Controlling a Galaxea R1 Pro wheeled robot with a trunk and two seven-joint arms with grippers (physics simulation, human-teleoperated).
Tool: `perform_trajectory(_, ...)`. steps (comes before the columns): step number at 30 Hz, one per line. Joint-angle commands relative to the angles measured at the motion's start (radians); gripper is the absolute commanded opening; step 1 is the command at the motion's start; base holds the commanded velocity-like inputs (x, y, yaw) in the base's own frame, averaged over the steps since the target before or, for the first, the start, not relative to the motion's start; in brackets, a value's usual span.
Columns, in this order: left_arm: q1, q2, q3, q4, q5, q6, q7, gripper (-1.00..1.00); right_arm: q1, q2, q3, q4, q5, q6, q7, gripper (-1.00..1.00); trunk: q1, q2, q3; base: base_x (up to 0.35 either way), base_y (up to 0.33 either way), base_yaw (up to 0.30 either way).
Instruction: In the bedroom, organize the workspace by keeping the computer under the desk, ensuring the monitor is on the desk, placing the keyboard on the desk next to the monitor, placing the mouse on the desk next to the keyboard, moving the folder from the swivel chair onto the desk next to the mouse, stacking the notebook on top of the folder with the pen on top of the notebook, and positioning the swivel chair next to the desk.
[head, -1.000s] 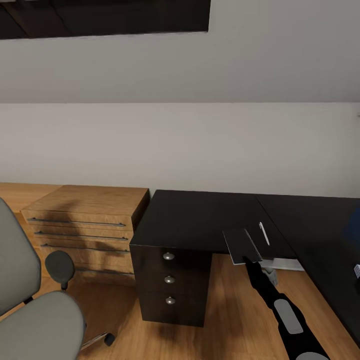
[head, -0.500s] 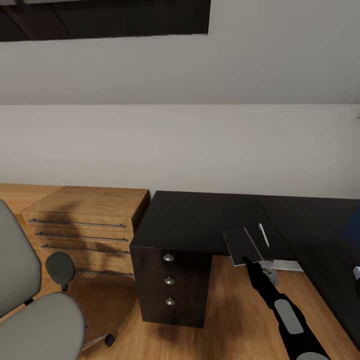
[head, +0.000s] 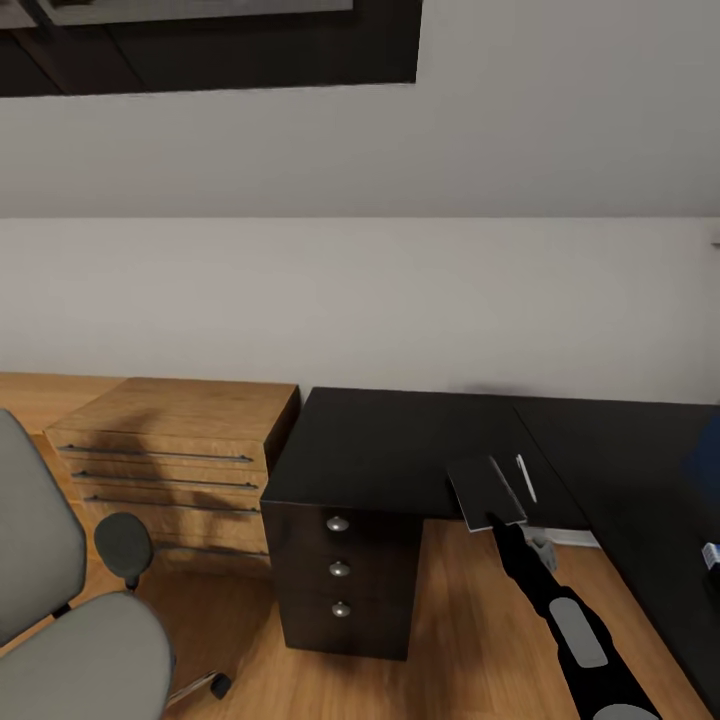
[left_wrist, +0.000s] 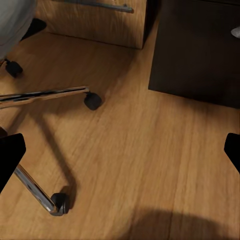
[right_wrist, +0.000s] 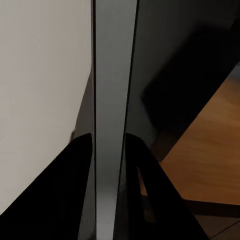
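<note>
1. Far out to the left of the right hand stood the swivel chair (head: 60, 600), its grey seat and one black armrest showing, well apart from the tabletop. The left wrist view looked down on its chrome legs and casters on the wooden floor (left_wrist: 145, 160); the left hand (left_wrist: 120, 150) showed a dark fingertip at each side, spread wide with nothing between them.
2. Between the chair and the tabletop stood a light-wood dresser (head: 170, 450), its drawers shut, nothing on top.
3. Next came the tabletop (head: 400, 440), black, with a dark drawer unit (head: 340, 570) of three shut drawers beneath it.
4. The right hand (head: 492, 522) was closed on the near edge of the notebook (head: 483, 490), which it held out flat at the tabletop's front edge, whether resting on it or just above I could not tell. The notebook's long axis ran away from the hand, toward the wall.
5. Just beside the notebook, on its right, lay the pen (head: 526, 478), parallel to it.
6. At the far right edge a strip of blue (head: 708, 455) showed, probably the folder. By my judgement, the coming move turns on that: the notebook must travel rightward, and the right arm is the nearer.
</note>
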Motion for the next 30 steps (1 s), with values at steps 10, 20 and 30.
perform_trajectory(10,-0.001,0.000,0.002,0.000,-0.012,-0.002,0.010,1.00,0.001,-0.002,-0.003,-0.046,-0.006,0.086,-0.002,-1.00,-0.039,0.070,0.030,0.000,0.000,0.000)
perform_trajectory(20,-0.001,0.000,0.002,0.000,-0.015,0.000,0.008,1.00,0.008,-0.037,-0.003,-0.238,-0.001,0.264,-0.108,-1.00,-0.077,0.140,0.062,0.000,0.000,0.000)
perform_trajectory(30,-0.001,0.000,0.002,0.000,-0.013,0.004,0.011,1.00,0.010,-0.104,-0.006,-0.296,0.000,0.438,-0.130,-1.00,-0.115,0.210,0.093,0.000,0.000,0.000)
